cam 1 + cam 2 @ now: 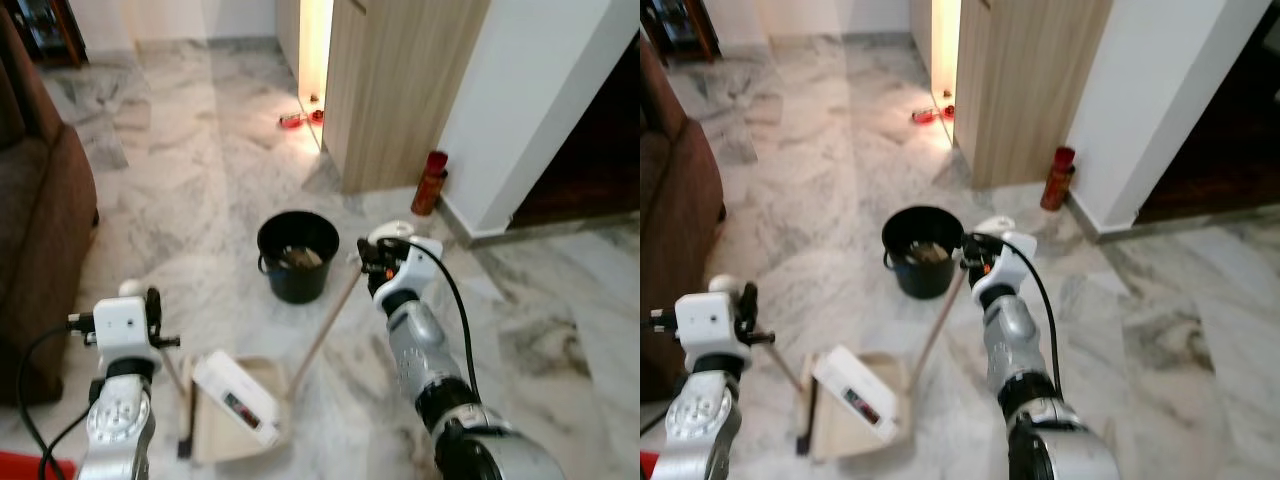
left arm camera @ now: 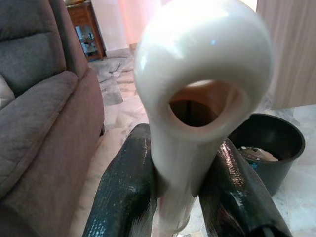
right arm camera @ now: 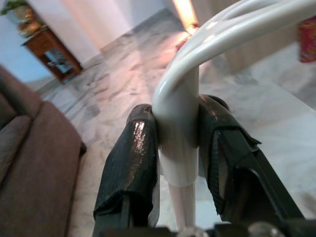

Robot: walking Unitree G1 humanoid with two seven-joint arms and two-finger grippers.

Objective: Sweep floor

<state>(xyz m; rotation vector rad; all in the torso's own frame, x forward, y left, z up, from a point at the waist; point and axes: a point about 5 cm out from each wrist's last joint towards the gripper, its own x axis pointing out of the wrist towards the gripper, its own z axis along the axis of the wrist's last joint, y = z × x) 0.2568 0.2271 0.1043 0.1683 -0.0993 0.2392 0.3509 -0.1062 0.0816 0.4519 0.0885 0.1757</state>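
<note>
My left gripper (image 1: 152,305) is shut on the white looped top of the broom handle (image 2: 197,98). The thin stick runs down to a dark brush head (image 1: 185,440) on the marble floor. My right gripper (image 1: 376,262) is shut on the white handle (image 3: 178,123) of a long pole (image 1: 325,330). That pole slants down to the beige dustpan (image 1: 262,375), which rests on the floor between my arms. A white boxy part (image 1: 235,400) lies across the pan. Just beyond stands a black bucket (image 1: 297,255) with some debris inside.
A brown sofa (image 1: 40,230) lines the left side. A wooden cabinet (image 1: 400,80) and a white wall corner (image 1: 520,110) stand at the right, with a red canister (image 1: 430,183) at their foot. Small red items (image 1: 300,118) lie near the lit gap.
</note>
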